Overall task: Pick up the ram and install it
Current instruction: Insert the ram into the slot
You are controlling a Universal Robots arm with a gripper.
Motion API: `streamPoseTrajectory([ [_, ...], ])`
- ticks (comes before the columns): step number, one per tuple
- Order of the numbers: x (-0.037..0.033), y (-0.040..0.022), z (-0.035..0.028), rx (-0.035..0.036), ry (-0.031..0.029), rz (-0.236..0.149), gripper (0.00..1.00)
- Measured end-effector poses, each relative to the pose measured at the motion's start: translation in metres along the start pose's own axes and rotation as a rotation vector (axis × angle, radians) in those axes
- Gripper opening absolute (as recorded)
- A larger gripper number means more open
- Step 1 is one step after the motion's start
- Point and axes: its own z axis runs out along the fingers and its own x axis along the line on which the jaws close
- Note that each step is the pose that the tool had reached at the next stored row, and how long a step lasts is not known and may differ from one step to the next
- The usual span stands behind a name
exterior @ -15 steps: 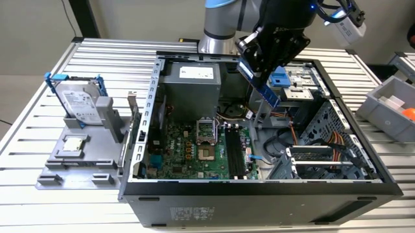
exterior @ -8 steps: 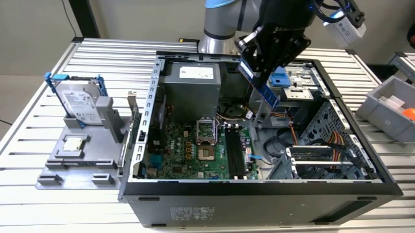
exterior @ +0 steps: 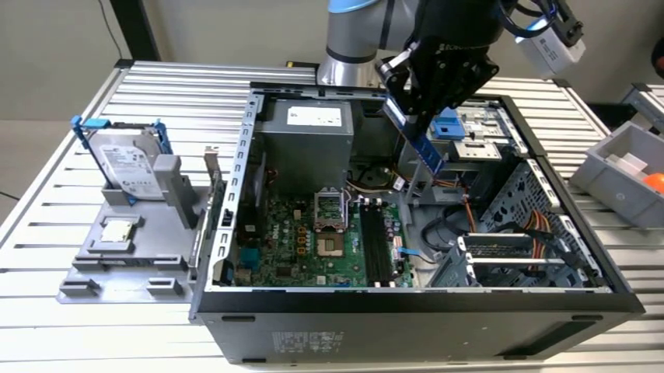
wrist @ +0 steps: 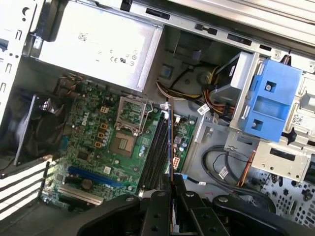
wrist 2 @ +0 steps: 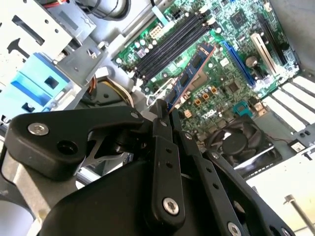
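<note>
- An open computer case (exterior: 415, 309) lies on its side on a slatted metal surface (exterior: 62, 342), with its green main board (exterior: 301, 241) facing up.
- Inside the case are a silver power supply (wrist: 93, 42), an open processor socket (wrist: 125, 132), a black fan (wrist 2: 236, 142) and a row of long black memory slots (wrist: 156, 147).
- The slots have the socket on one side. On the other side, near them, are a blue drive bracket (wrist: 270, 98) and loose cables (exterior: 518, 225).
- Outside the case, on the exterior view's left, a grey stand (exterior: 145, 268) holds a hard drive (exterior: 130, 163) upright in a blue frame. A small square silver chip (exterior: 117, 231) lies flat on the same stand.
- On the exterior view's right a grey bin (exterior: 612, 167) sits on the surface with something orange in it.
- The claw (exterior: 410, 101) hangs over the back part of the case, closed on the ram (exterior: 424, 148) near its middle.
- The ram juts out from the claw's tips, slanting down toward the board. In the exterior view it appears to be in the air above the board rather than seated.
- In the first wrist view the ram (wrist: 170, 142) shows edge-on, running out from the claw (wrist: 172, 184) along the line of the black slots.
- In the second wrist view the ram's blue face and dark chips (wrist 2: 194, 69) reach from the claw (wrist 2: 167, 115) over the board, just beside the slots.
</note>
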Motion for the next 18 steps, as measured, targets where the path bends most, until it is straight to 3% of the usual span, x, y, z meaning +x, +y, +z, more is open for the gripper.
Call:
streamPoseTrajectory([
  [6,0.0000,0.0000,0.0000,-0.0008,-0.0006,0.024,0.00],
  [18,0.0001,0.0001,0.0000,-0.0008,-0.0006,0.025,0.00],
])
